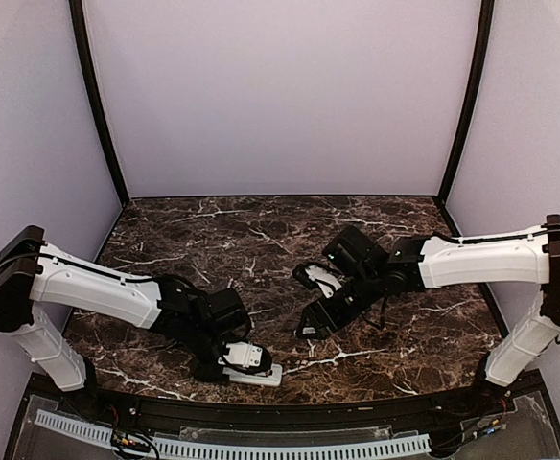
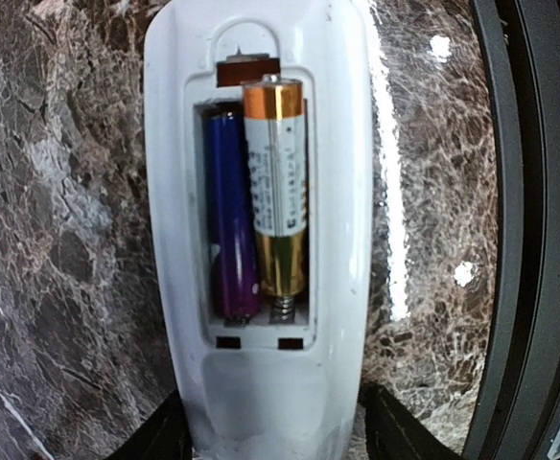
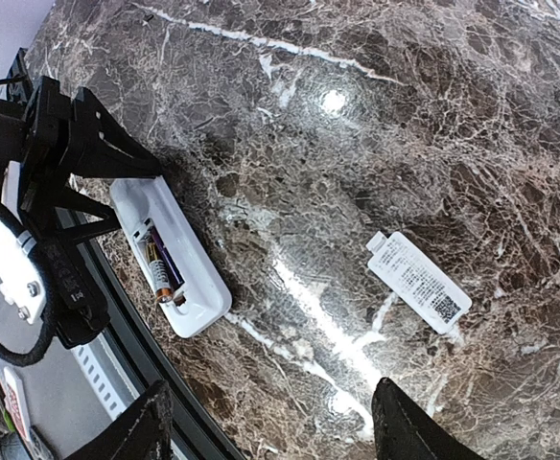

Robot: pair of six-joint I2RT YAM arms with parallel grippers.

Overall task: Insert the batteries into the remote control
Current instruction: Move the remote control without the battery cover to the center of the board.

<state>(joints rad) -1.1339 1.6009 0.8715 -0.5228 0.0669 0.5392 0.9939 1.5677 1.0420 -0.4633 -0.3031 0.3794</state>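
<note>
The white remote control (image 2: 261,383) lies back up at the table's front edge (image 1: 261,376), its recess open. Two batteries lie side by side in the recess: a dark blue one (image 2: 230,230) and a white-and-gold one (image 2: 275,192) whose lower end meets a spring. Both also show in the right wrist view (image 3: 158,266). My left gripper (image 2: 275,436) straddles the remote's near end, a finger (image 2: 155,436) against each side. My right gripper (image 3: 275,422) hovers open over bare marble right of the remote (image 3: 179,273), nothing between its fingers.
A small flat white cover piece (image 3: 419,283) with printed text lies on the marble to the right of the remote. The table's black front rim (image 2: 529,230) runs close beside the remote. Purple walls enclose the back and sides.
</note>
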